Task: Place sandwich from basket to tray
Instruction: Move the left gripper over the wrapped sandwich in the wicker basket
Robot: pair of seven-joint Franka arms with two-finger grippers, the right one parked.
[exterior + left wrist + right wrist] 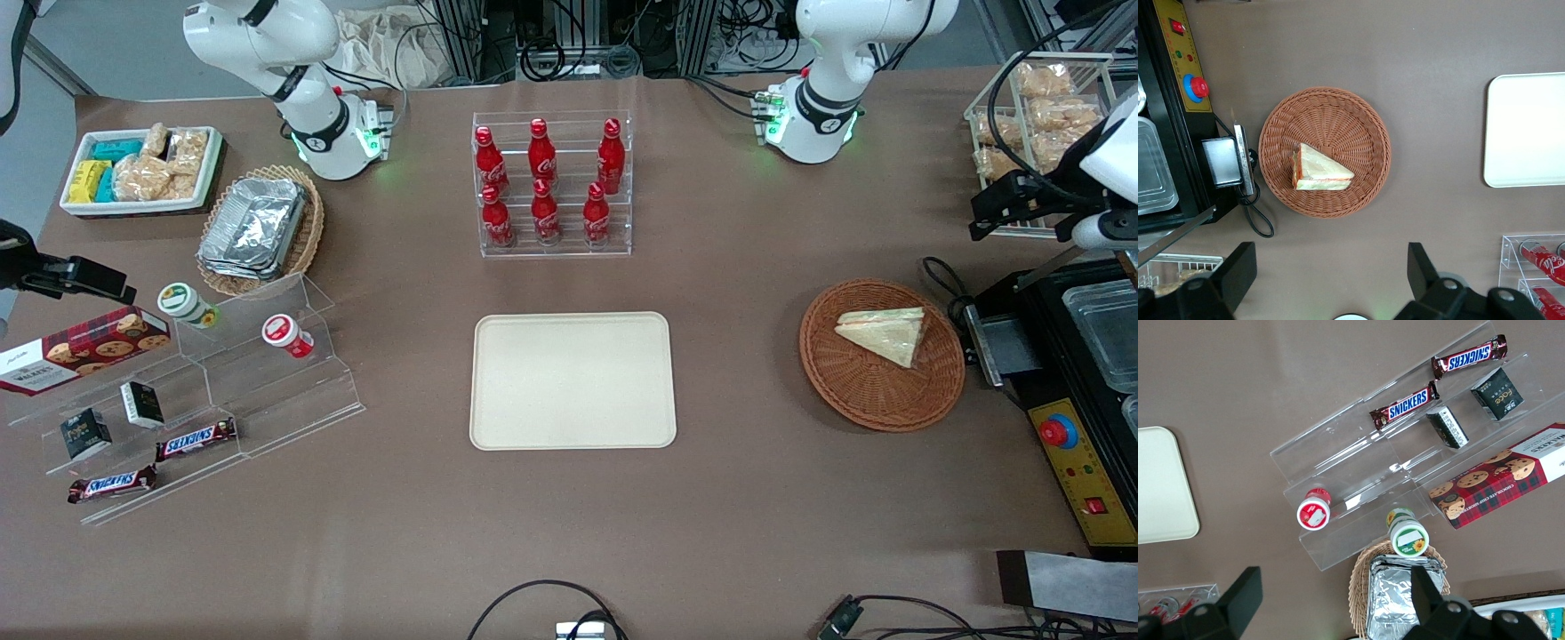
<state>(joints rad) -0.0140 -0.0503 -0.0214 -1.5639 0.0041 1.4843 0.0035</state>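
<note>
The sandwich (885, 333) (1319, 170), a wrapped white-bread wedge with orange-red filling along its cut edge, lies in the round reddish-brown wicker basket (853, 391) (1351, 120). The cream tray (572, 380) (1528, 130) lies flat at the table's middle with nothing on it. My gripper (1009, 206) (1331, 267) hangs open high over the table at the working arm's end, farther from the front camera than the basket. Its black fingers (1238, 270) stand wide apart with nothing between them.
A black machine with a red button (1058, 433) and a looped cable (942, 276) sit close beside the basket. A wire rack of bagged snacks (1040, 107) stands near the gripper. A cola bottle rack (551, 187) stands farther back than the tray. Acrylic snack shelves (204, 382) are toward the parked arm's end.
</note>
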